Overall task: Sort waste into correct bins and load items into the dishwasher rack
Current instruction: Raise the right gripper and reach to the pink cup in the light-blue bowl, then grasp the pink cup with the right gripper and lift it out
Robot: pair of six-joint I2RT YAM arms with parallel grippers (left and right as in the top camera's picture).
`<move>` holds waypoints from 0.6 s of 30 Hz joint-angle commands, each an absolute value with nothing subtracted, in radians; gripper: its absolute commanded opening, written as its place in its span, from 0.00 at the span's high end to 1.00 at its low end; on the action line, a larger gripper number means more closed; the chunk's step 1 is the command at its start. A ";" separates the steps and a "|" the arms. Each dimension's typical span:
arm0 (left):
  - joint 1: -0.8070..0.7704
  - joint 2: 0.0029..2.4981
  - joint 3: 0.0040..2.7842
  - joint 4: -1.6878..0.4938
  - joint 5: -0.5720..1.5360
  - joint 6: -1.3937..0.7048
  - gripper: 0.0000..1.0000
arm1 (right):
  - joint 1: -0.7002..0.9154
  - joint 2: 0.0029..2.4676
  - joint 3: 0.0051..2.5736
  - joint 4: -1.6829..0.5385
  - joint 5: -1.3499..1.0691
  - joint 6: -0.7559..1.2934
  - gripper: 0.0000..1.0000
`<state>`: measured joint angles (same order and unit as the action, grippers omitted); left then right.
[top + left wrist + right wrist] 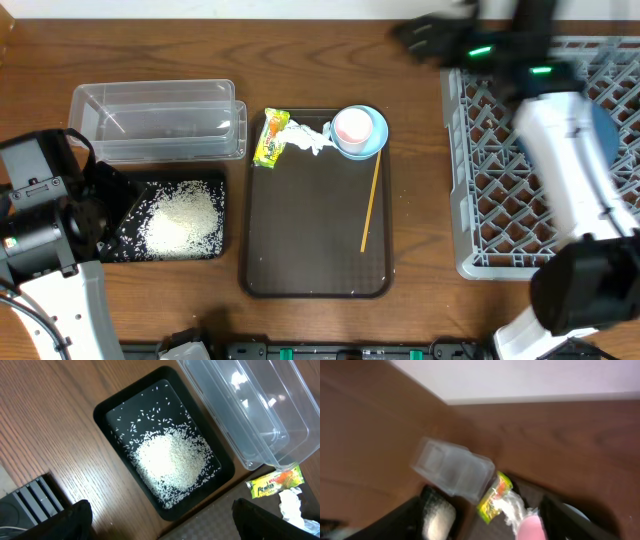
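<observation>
White rice (183,220) lies heaped in the black tray (214,183), also in the left wrist view (170,460). The clear tub (150,120) stands behind it, empty. On the brown serving tray (315,270) lie the yellow-green wrapper (270,138), the white tissue (310,138), a pink cup (352,126) inside a pale blue bowl (378,143), and the chopstick (371,205). The grey rack (490,180) is at the right. My left gripper (165,530) is open and empty above the black tray's near end. My right gripper (485,525) is open and empty, blurred, high near the rack's far left corner (428,35).
The right arm (570,170) crosses over the rack and hides part of it; a sliver of blue (606,130) shows in the rack beside it. The left arm's wrist (40,220) is left of the black tray. A wall runs along the table's far edge.
</observation>
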<state>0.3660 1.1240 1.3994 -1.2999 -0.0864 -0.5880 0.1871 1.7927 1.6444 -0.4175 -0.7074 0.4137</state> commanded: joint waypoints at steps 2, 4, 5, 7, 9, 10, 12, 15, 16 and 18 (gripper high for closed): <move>0.372 1.123 1.411 -1.301 -0.106 -0.596 0.08 | 0.412 1.803 1.649 -0.513 -0.020 0.278 0.37; 0.372 1.123 1.411 -1.301 -0.106 -0.596 0.08 | 0.489 1.812 1.650 -0.561 0.115 0.268 0.40; 0.372 1.123 1.411 -1.301 -0.106 -0.596 0.08 | 0.525 1.815 1.651 -0.591 0.165 0.268 0.41; 0.372 1.123 1.411 -1.301 -0.106 -0.596 0.08 | 0.562 1.824 1.651 -0.626 0.199 0.268 0.44; 0.372 1.123 1.411 -1.301 -0.106 -0.596 0.08 | 0.585 1.836 1.651 -0.654 0.197 0.272 0.46; 0.372 1.123 1.411 -1.301 -0.106 -0.596 0.08 | 0.593 1.847 1.651 -0.669 0.198 0.283 0.48; 0.372 1.123 1.411 -1.301 -0.106 -0.596 0.08 | 0.600 1.864 1.651 -0.691 0.199 0.288 0.51; 0.372 1.123 1.411 -1.301 -0.106 -0.596 0.08 | 0.601 1.900 1.651 -0.688 0.189 0.287 0.56; 0.372 1.123 1.411 -1.301 -0.106 -0.596 0.08 | 0.602 1.918 1.651 -0.680 0.181 0.288 0.58; 0.372 1.123 1.411 -1.301 -0.106 -0.596 0.08 | 0.604 1.950 1.651 -0.668 0.177 0.287 0.59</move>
